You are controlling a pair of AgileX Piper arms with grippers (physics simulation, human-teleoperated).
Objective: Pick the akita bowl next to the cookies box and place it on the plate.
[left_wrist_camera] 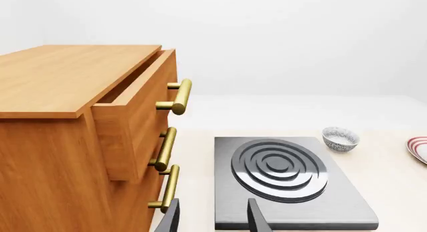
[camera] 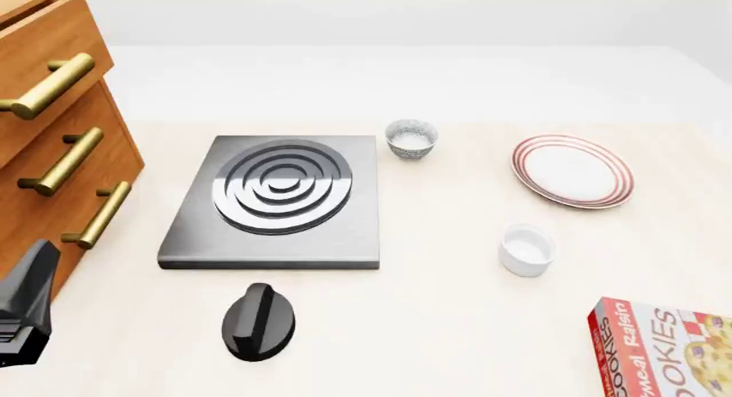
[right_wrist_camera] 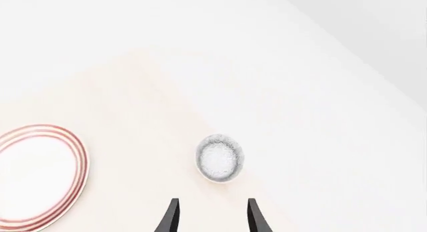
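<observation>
Right gripper [right_wrist_camera: 210, 217], fingers spread and empty, faces an akita bowl [right_wrist_camera: 219, 159] dead ahead, with the plate [right_wrist_camera: 37, 174] off to one side. Cookies box [camera: 666, 350] at table's near right edge. Left gripper [left_wrist_camera: 213, 219] also spread, idle in front of drawer cabinet.

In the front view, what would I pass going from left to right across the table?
Wooden drawer cabinet → stove plate → speckled bowl → white cup → red-ringed plate → cookies box.
</observation>
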